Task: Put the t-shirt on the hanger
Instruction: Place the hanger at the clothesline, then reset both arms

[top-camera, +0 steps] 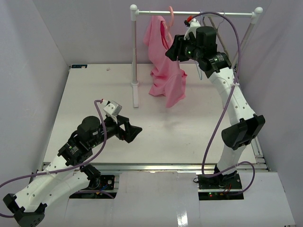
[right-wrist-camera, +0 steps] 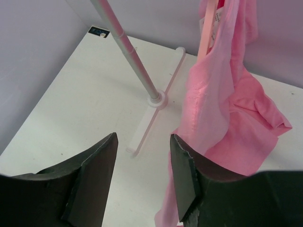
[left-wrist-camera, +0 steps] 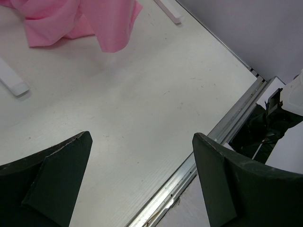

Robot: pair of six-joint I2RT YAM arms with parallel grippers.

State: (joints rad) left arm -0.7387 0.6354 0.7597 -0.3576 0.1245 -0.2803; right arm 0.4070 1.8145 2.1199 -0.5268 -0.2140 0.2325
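The pink t-shirt hangs from the rack's rail on the pink hanger, its lower part bunched down onto the table. In the right wrist view the t-shirt drapes just right of my fingers, and a strip of the hanger shows at the cloth's top edge. My right gripper is up beside the cloth, open, with nothing between its jaws. Low over the near middle of the table, my left gripper stands wide open and empty. The t-shirt's hem lies far ahead of it.
A white clothes rack stands at the back, with a top rail, a left post and flat feet on the table. The table's metal front edge runs close by the left gripper. Grey walls enclose the table.
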